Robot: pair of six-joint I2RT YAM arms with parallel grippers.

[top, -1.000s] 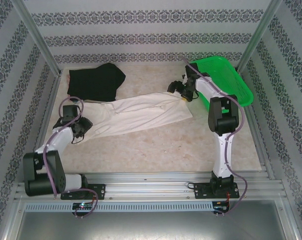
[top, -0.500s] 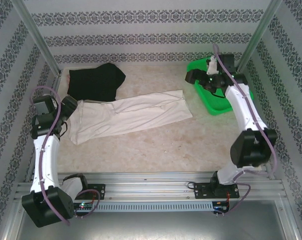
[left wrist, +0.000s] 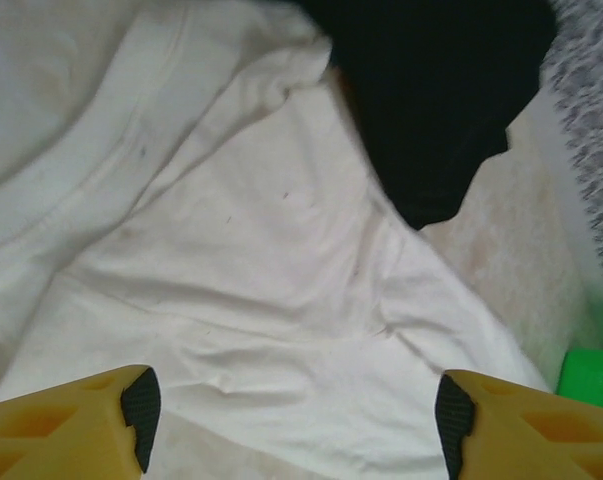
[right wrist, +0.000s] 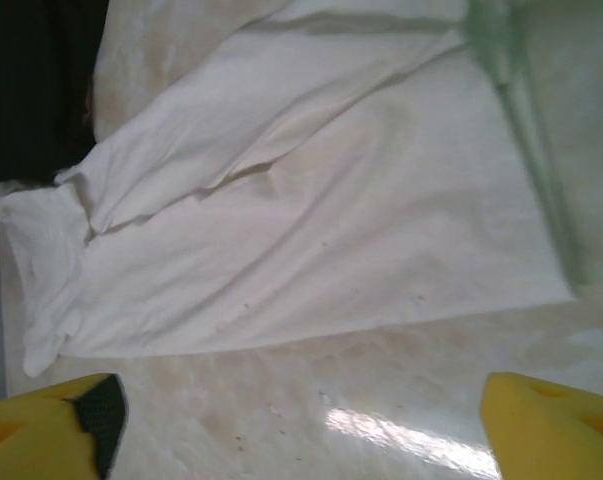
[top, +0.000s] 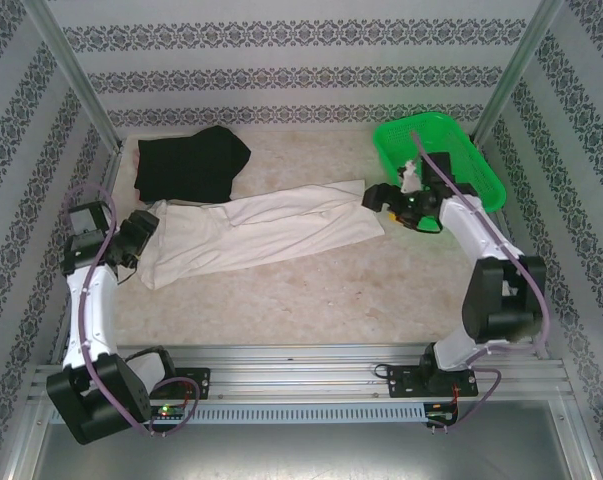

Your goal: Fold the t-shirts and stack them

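The cream-white t-shirt lies as a long folded band across the table, left end low, right end higher. The black t-shirt is bunched at the back left, touching the white one's upper edge. My left gripper hovers at the white t-shirt's left end. In the left wrist view it is open over white cloth, with black cloth beyond. My right gripper sits at the shirt's right end. Seen from the right wrist, it is open above bare table, with the white t-shirt just ahead.
A bright green mesh basket stands at the back right, behind the right arm. Patterned walls and metal posts enclose the table. Bare tabletop stretches between the white t-shirt and the arm bases.
Both grippers left the white t-shirt's ends, swung outward and came back close to them. The left jaws have opened. The shirt's left end has shifted slightly.
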